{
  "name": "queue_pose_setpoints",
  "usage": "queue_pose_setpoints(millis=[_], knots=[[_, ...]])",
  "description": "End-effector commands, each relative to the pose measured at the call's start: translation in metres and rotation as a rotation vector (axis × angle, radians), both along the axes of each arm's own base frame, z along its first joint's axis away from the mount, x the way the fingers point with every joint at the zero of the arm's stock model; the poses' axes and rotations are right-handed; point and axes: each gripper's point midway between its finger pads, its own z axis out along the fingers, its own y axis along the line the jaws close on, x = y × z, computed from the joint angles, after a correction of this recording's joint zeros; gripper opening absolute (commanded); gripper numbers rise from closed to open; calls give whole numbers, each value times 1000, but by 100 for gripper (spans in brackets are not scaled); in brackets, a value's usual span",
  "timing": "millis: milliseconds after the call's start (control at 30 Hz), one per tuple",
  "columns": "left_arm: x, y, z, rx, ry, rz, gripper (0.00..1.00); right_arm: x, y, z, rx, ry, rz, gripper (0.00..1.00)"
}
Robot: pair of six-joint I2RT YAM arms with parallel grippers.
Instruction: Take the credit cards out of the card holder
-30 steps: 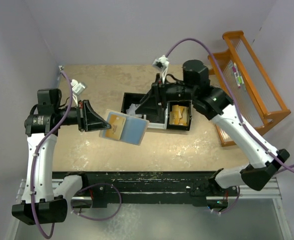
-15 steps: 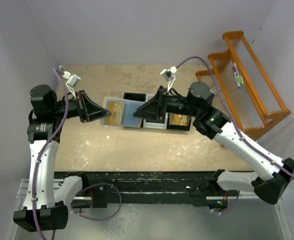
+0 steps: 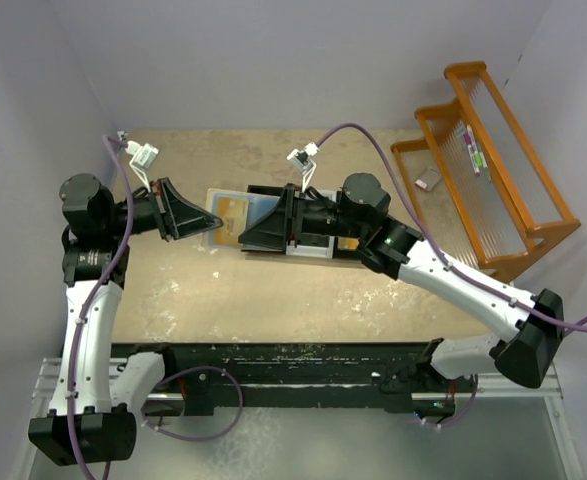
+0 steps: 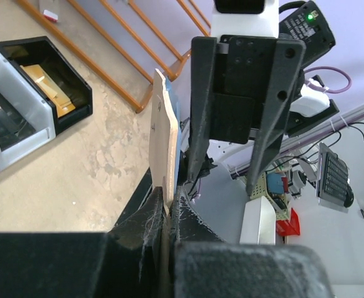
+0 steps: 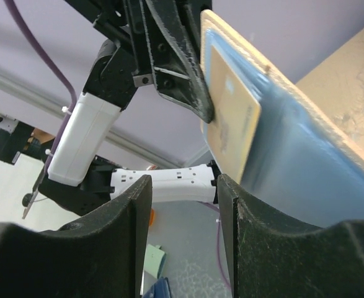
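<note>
Right now I have the left gripper [image 4: 169, 200] clamped tight on the left edge of the flat folding card holder [image 5: 293, 161], tan on its outer face and pale blue-grey inside. The holder is up in the air above the beige speckled table [image 3: 273, 290], lying open between the two arms, its right part over the left end of the tray. From the left wrist view I see it edge-on, standing upright out of the closed fingers.

A gold-coloured credit card [image 5: 231, 124] sits in an inside pocket, with part of it sticking out past the pocket edge.

The right gripper [image 5: 180, 186] faces the holder's inside from close by. Its jaws stand moderately apart with nothing between them. From its own camera the card's free end lies just above the gap, near one black finger [image 5: 256, 236]; I cannot tell whether they touch.

Behind the right gripper on the table is the black three-compartment tray [image 4: 82, 93]. One black section of it holds a few tan flat pieces [image 4: 45, 84], and a white section sits beside that. An orange wooden rack [image 3: 493, 170] leans at the far right side of the table.
</note>
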Motion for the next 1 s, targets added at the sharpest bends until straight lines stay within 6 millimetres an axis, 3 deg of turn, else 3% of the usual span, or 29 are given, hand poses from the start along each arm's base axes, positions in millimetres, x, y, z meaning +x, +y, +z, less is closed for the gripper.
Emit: queue_pose_setpoints(millis=[0,600,800,900,967], knots=[[-14,-2,22,-20,-82,-18,0,0,-6,20,39,-27,-25,48],[-27,-5,28,-75,-23,-27,0,5,-5,34,40,-60,9,45],[-30,-5,27,-96,0,-31,0,-7,3,40,109,-45,127,31],[-31,-5,27,-96,3,-35,0,-15,0,45,147,-58,165,21],[-32,-6,27,-98,13,-40,0,-22,-3,47,159,-71,197,19]])
